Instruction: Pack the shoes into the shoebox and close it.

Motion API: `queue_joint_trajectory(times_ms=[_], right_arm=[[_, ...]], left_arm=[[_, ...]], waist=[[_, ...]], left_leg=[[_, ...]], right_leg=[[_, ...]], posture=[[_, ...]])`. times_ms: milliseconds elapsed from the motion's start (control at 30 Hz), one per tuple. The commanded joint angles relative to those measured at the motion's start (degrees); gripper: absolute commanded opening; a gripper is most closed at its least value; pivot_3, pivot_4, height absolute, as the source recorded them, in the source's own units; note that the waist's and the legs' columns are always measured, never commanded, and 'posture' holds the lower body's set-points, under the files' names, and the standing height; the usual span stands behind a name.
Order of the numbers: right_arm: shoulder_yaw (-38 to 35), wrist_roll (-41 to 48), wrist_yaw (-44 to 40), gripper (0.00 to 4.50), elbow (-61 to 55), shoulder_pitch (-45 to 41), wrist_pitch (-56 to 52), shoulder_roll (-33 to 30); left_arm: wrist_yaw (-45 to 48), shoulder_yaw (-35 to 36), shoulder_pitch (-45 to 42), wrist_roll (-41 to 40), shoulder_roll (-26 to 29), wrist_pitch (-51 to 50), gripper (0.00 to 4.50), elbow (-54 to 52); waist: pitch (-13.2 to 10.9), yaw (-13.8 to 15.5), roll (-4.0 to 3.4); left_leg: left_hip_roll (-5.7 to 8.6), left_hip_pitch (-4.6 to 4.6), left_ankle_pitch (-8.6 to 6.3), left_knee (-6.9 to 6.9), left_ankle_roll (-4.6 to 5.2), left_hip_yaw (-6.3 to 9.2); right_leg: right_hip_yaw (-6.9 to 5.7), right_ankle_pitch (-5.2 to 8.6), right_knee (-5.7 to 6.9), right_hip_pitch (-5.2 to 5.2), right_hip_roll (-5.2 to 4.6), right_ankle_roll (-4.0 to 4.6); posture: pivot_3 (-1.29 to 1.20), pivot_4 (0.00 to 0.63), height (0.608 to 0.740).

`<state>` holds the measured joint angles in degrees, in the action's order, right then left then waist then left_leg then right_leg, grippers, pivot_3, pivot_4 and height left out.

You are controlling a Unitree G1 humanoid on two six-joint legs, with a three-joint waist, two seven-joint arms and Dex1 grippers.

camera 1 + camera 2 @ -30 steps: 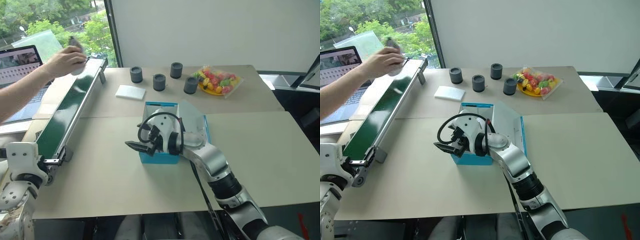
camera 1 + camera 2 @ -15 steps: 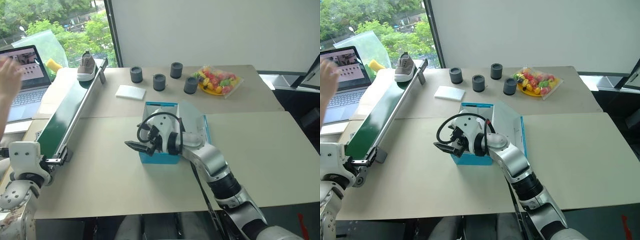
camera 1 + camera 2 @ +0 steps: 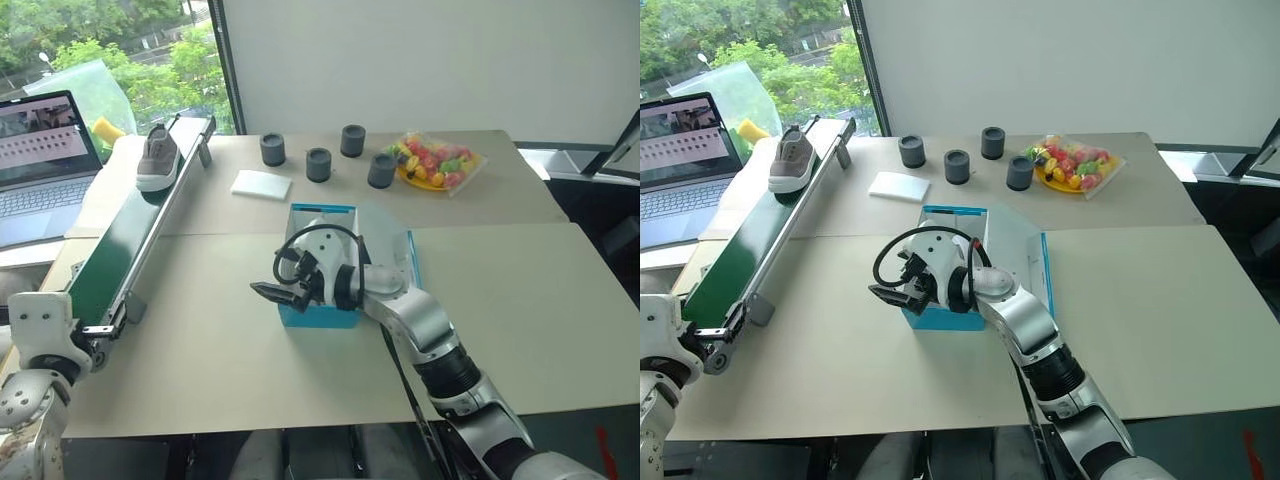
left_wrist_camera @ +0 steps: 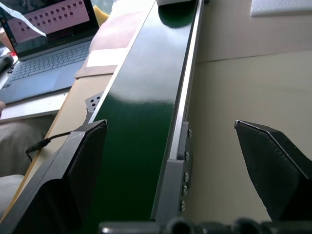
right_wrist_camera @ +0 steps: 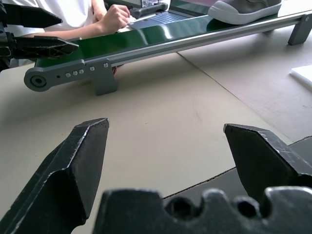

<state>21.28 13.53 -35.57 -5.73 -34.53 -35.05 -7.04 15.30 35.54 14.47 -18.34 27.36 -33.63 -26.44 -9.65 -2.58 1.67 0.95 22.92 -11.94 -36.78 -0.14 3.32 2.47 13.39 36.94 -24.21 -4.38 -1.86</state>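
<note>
One grey-brown shoe with a pale sole stands on the far part of the green conveyor belt, at the table's left. The open blue shoebox sits mid-table, its lid leaning open to the right. My right gripper hangs open and empty over the box's near left corner, pointing toward the belt; in the right wrist view the right gripper faces the shoe. My left gripper is open and empty at the belt's near end.
An open laptop sits left of the belt, with a person's hand by it. A flat white pad, several dark cylinders and a bag of colourful fruit stand at the back.
The person's hand set the shoe on the belt's far end and drew away to the left. The shoe has since ridden a little nearer along the belt. Both grippers stay put.
</note>
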Motion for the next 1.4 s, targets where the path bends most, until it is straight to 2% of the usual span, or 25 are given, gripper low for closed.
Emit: queue_joint_trajectory(times_ms=[33, 633, 1400], right_arm=[[-0.84, 0.31, 0.12, 4.44, -1.08, -0.96, -0.14, 0.65], [-1.59, 0.43, 1.22, 4.44, -1.65, -1.10, -0.96, 0.76], [-1.93, 0.51, 2.57, 4.44, -2.36, -0.95, -1.83, 1.30]], left_arm=[[-0.13, 1.91, -0.20, -0.89, 0.93, -1.59, 4.50, -0.34], [1.30, 4.64, -3.76, -2.80, 2.97, -1.56, 4.50, 7.04], [1.77, 6.23, -2.19, -6.20, 0.65, 1.65, 4.50, 13.90]], waist=[[0.00, 0.06, 0.00], [0.03, 0.07, 0.05], [0.03, 0.07, 0.06]], left_leg=[[0.00, 0.00, 0.00, 0.00, 0.00, 0.00], [0.00, -0.01, 0.00, 0.00, 0.00, 0.02], [-0.04, -0.01, -0.01, 0.01, -0.01, 0.02]], right_leg=[[0.00, 0.00, 0.00, 0.00, 0.00, 0.00], [0.00, 0.00, 0.01, -0.01, -0.02, 0.00], [0.01, -0.01, 0.00, -0.02, -0.05, 0.01]], posture=[[0.00, 0.150, 0.736], [0.00, 0.150, 0.736], [0.00, 0.150, 0.736]])
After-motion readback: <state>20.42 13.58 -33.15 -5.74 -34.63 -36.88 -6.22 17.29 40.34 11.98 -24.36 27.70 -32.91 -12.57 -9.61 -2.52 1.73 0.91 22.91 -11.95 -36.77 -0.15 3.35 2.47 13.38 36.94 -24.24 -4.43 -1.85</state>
